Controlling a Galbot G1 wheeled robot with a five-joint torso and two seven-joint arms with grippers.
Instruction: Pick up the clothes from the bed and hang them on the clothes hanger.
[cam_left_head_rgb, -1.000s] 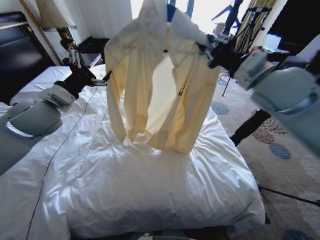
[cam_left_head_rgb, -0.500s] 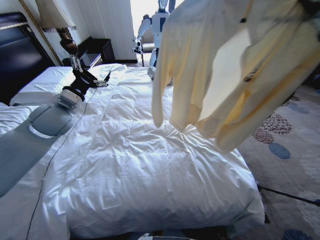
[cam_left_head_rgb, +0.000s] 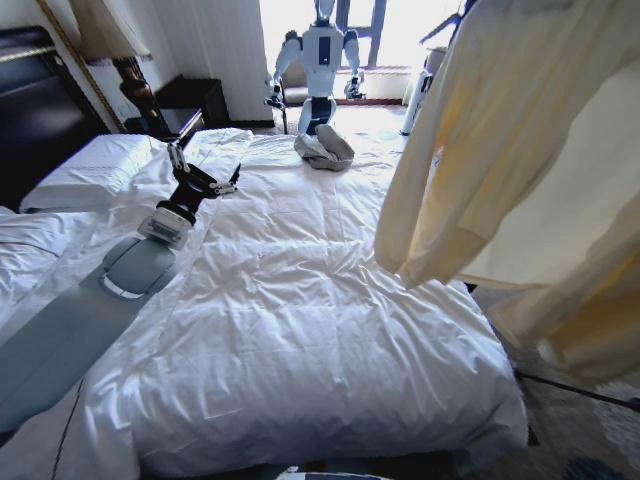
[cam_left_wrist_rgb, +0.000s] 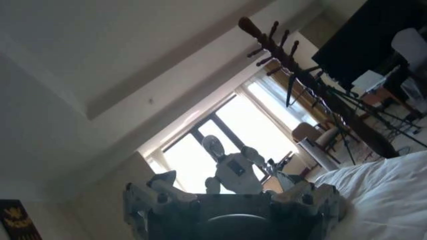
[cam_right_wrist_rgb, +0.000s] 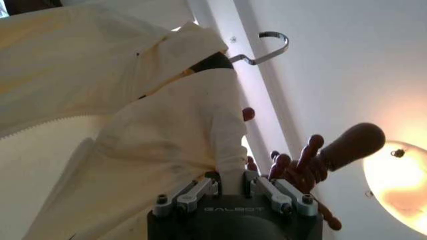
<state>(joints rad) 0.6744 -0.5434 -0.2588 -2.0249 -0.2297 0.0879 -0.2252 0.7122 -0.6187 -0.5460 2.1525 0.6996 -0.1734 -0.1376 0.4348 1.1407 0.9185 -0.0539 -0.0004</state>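
The clothes (cam_left_head_rgb: 500, 150), a pale yellow long-sleeved top, hang in the air at the right of the head view, clear of the bed (cam_left_head_rgb: 300, 330). My right gripper (cam_right_wrist_rgb: 230, 186) is shut on a fold of the clothes (cam_right_wrist_rgb: 153, 115), close beside the wooden pegs of the clothes hanger (cam_right_wrist_rgb: 313, 160). A metal hook (cam_right_wrist_rgb: 267, 47) sticks out above the cloth. My left gripper (cam_left_head_rgb: 205, 175) hovers open over the bed's left side with nothing in it. In the left wrist view the left gripper (cam_left_wrist_rgb: 233, 192) points toward the white humanoid robot by the window.
A small grey-beige cloth bundle (cam_left_head_rgb: 322, 150) lies at the bed's far edge. A white humanoid robot (cam_left_head_rgb: 320, 55) stands by the window behind it. Dark headboard (cam_left_head_rgb: 30, 110) and lamp (cam_left_head_rgb: 105, 25) are at the left; patterned carpet lies at the right.
The clothes have swung from over the middle of the bed to the right, carried by my right arm, uncovering the grey-beige bundle. My left arm has shifted slightly toward the bed's middle.
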